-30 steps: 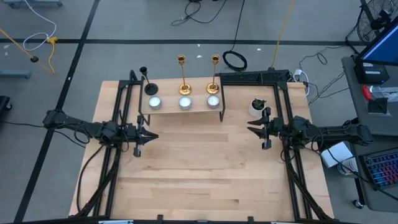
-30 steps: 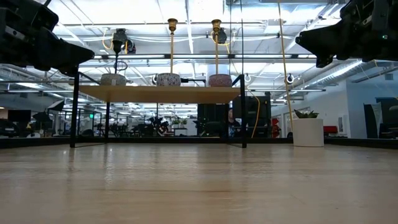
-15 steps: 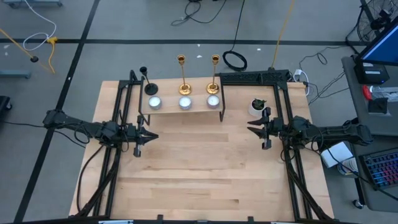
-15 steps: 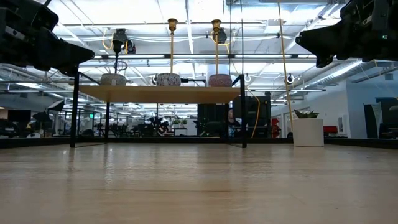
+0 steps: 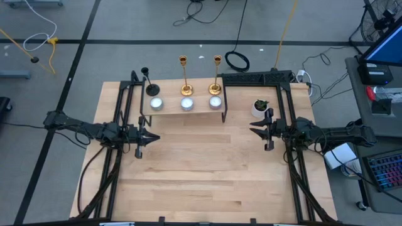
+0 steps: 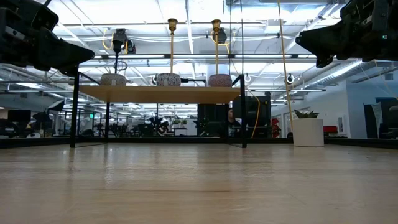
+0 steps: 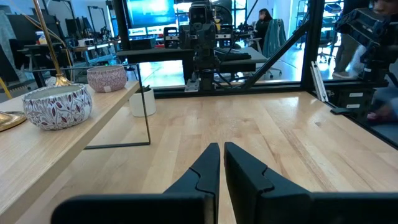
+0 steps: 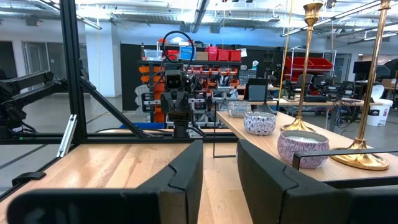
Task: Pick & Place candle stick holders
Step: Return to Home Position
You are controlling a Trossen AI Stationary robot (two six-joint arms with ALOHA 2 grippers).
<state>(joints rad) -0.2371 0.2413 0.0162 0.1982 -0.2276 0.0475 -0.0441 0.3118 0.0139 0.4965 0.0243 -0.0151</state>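
Two tall gold candle stick holders [image 5: 184,76] [image 5: 216,75] and a shorter black one [image 5: 149,83] stand upright by their round bases on the far part of a small wooden shelf [image 5: 201,112] at the table's far side. They also show in the low view [image 6: 172,50] [image 6: 216,48] [image 6: 116,56]. My left gripper [image 5: 152,137] hangs shut and empty in the air near the shelf's left end. My right gripper [image 5: 252,130] hangs open and empty to the right of the shelf. Both point toward the table's middle.
Three patterned bowls [image 5: 156,103] [image 5: 186,103] [image 5: 215,102] sit along the shelf's near part, in front of the holders. A small plant in a white pot [image 5: 260,107] stands right of the shelf. Black frame rails [image 5: 125,107] [image 5: 286,100] run along both table sides. Bare wood [image 5: 201,169] lies nearer.
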